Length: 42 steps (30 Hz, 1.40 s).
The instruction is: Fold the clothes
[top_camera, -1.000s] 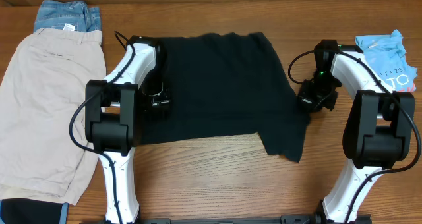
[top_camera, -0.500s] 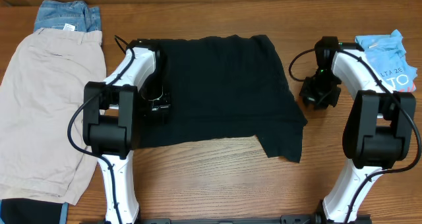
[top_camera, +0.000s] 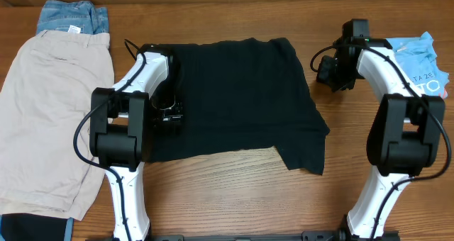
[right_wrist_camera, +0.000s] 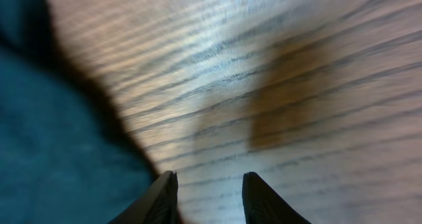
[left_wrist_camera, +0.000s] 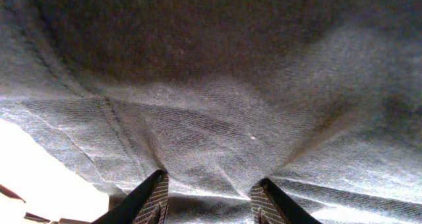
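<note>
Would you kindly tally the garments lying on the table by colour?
Black fabric T-shirt: 1
Beige fabric shorts: 1
Blue denim garment: 1
Light-blue printed tee: 1
Total: 4, leaving out a dark cropped scrap at the lower-left corner, too cut off to identify.

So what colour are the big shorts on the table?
The shorts are beige, seen best from overhead.

Blue denim garment [top_camera: 71, 18] lay mostly hidden under beige fabric shorts [top_camera: 42, 113], themselves cut by left edge. Right wrist view was blurred.
</note>
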{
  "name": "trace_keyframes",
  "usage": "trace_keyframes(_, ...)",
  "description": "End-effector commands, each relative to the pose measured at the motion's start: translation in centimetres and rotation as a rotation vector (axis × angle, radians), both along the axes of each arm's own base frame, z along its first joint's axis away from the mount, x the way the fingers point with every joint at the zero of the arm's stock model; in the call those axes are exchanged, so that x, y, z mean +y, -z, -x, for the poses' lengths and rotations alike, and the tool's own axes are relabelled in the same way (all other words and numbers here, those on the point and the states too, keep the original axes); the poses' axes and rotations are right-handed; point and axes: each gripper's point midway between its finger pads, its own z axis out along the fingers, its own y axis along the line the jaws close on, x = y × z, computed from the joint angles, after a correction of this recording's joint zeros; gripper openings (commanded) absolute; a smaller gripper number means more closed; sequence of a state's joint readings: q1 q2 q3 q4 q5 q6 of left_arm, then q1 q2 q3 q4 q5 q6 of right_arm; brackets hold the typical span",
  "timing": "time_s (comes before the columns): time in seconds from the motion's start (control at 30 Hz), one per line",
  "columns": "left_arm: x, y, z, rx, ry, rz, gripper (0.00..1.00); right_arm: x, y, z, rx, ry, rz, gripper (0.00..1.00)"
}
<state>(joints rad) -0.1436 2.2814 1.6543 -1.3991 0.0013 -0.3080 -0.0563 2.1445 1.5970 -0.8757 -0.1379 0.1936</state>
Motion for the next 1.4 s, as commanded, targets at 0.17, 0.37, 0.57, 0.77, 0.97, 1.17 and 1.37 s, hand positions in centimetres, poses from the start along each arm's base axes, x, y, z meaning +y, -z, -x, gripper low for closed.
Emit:
trace_keyframes(0.17, 1.7, 2.9, 1.4, 0.064, 0.029, -0.093, 0.45, 2.7, 4.3, 2.7, 0.159, -0.084, -0.033, 0.3)
trace_keyframes(0.37, 1.7, 2.9, 1.4, 0.065, 0.029, -0.093, 0.45, 6.8, 3.8, 4.8, 0.195, -0.306, -0.114, 0.31)
trace_keyframes(0.57, 1.7, 2.9, 1.4, 0.065, 0.029, -0.093, 0.45, 7.6, 3.4, 5.2, 0.206, -0.316, -0.143, 0.36)
trace_keyframes(0.77, 1.7, 2.9, 1.4, 0.064, 0.029, -0.093, 0.45, 7.5, 1.3, 5.7, 0.197, -0.313, -0.164, 0.38)
trace_keyframes(0.97, 1.7, 2.9, 1.4, 0.063, 0.029, -0.092, 0.45, 8.3, 0.2, 6.9, 0.222, -0.349, -0.188, 0.4)
trace_keyframes(1.17, 1.7, 2.9, 1.4, 0.064, 0.029, -0.093, 0.45, 10.5, -0.9, 7.4, 0.208, -0.401, -0.331, 0.42)
trace_keyframes(1.37, 1.7, 2.9, 1.4, 0.063, 0.029, -0.093, 0.45, 11.0, -1.2, 7.3, 0.196, -0.402, -0.364, 0.37)
